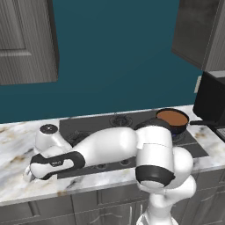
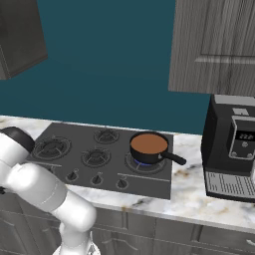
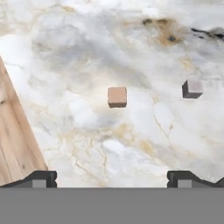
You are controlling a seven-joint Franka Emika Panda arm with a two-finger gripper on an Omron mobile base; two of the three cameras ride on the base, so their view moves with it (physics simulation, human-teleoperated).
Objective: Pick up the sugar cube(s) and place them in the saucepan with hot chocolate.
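Item: gripper, jaws spread wide, empty, above marble counter. Reddish-brown sugar cube lies between the fingertips' line; greyish cube near it, apart. Saucepan of hot chocolate well away on the cooktop. Risk: tiny cube slips or tips; fingers nudge the neighbouring cube; long carry.

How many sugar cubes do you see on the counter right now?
2. In the hand view, a reddish-brown cube lies on the marble near the middle, and a greyish cube lies apart from it, to its right. Neither is in the saucepan. Others may lie outside the view.
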